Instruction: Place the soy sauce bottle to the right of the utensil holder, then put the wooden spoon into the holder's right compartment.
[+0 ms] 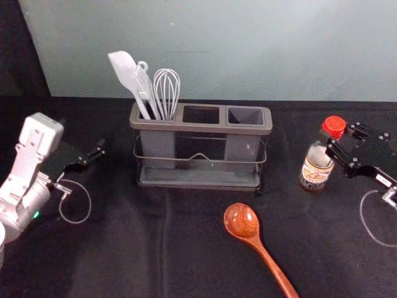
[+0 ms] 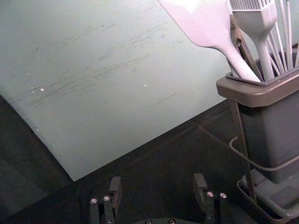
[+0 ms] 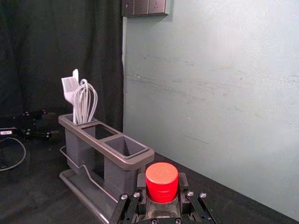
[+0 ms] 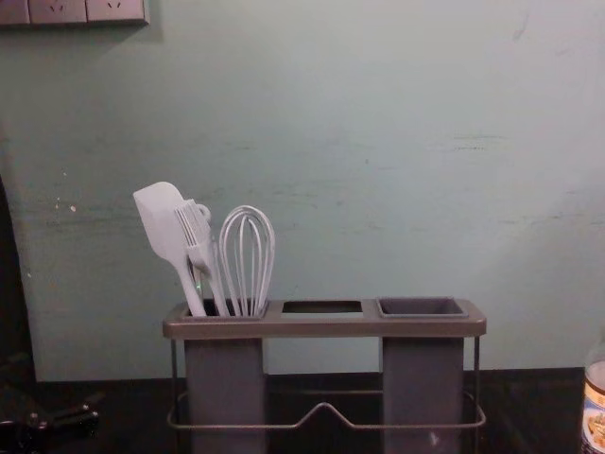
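Note:
The soy sauce bottle (image 1: 316, 166), red-capped, is held up over the right of the table, apart from the utensil holder (image 1: 201, 124). My right gripper (image 1: 338, 141) is shut on its neck just below the cap; the right wrist view has the red cap (image 3: 161, 181) between the fingers of the right gripper (image 3: 162, 189). The wooden spoon (image 1: 243, 221) lies in front of the holder, bowl towards it. The holder's right compartment (image 4: 421, 307) is empty. My left gripper (image 1: 93, 155) is idle left of the holder; in the left wrist view the left gripper (image 2: 158, 191) is open and empty.
A white spatula (image 1: 124, 69), a brush and a whisk (image 1: 166, 93) stand in the holder's left compartment. A pale wall (image 1: 248, 49) rises behind the black-covered table (image 1: 124, 248). Bare cloth separates the holder from the bottle.

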